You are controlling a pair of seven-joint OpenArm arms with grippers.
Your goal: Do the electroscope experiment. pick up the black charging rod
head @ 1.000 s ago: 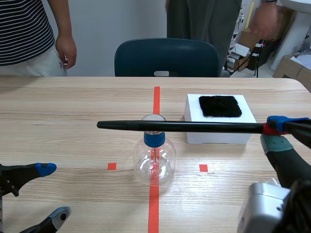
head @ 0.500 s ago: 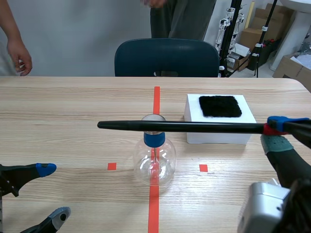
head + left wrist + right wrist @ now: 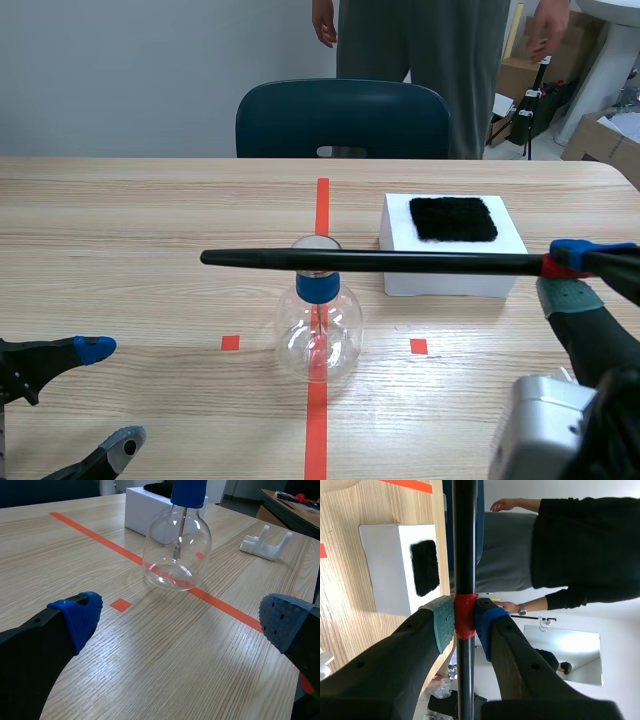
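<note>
The black charging rod (image 3: 370,261) hangs level above the table, its tip reaching left past the electroscope, a clear glass flask (image 3: 318,328) with a blue collar. My right gripper (image 3: 566,268) is shut on the rod at its red band, at the right edge of the scene. In the right wrist view the rod (image 3: 464,550) runs straight ahead between the pads, clamped at the red band by my right gripper (image 3: 465,622). My left gripper (image 3: 100,392) stands open low at the near left; in its own view that gripper (image 3: 182,622) has the flask (image 3: 176,550) ahead of it.
A white block (image 3: 452,246) with a black fur pad (image 3: 453,218) on top lies right of the flask. A white plastic stand (image 3: 265,542) sits beyond the flask in the left wrist view. A blue chair (image 3: 342,118) and a standing person (image 3: 425,45) are behind the table.
The rod, flask and both grippers have kept still. Only the people behind the table have moved: one left the top left, another now stands behind the chair.
</note>
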